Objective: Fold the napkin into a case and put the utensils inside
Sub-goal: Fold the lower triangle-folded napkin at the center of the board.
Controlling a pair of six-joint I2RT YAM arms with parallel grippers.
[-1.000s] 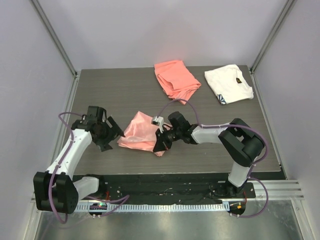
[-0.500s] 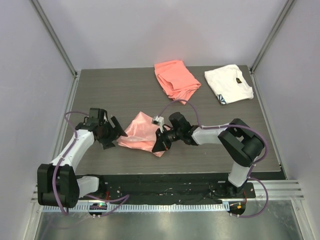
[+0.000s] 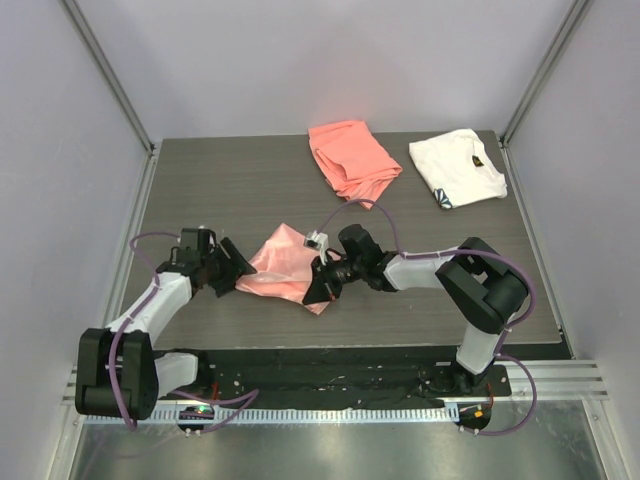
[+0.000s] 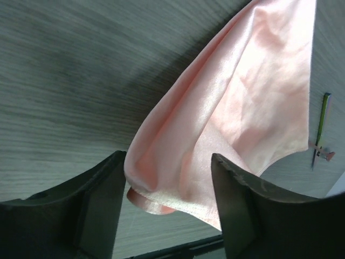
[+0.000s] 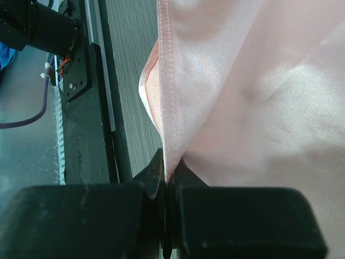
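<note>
The glossy pale-pink napkin (image 3: pixel 285 265) lies bunched near the table's front middle. My left gripper (image 3: pixel 232 272) is low at its left corner. In the left wrist view the napkin (image 4: pixel 237 108) has a folded corner between the left gripper's (image 4: pixel 168 159) open jaws, apart from both fingers. My right gripper (image 3: pixel 318 285) is shut on the napkin's right edge. In the right wrist view the napkin's (image 5: pixel 259 81) hem is pinched in the right gripper (image 5: pixel 168 167). A thin dark strip (image 4: pixel 322 127) lies beyond the cloth; I cannot tell what it is. The utensils and the case are out of view.
A thicker coral-orange cloth (image 3: pixel 352 160) lies at the back middle and a white cloth with a dark mark (image 3: pixel 458 167) at the back right. The black rail (image 3: pixel 330 375) runs along the table's near edge. Grey walls stand at both sides.
My left gripper has moved lower and to the right, up to the napkin's left corner, and its jaws have narrowed a little. The right gripper and the napkin have stayed put.
</note>
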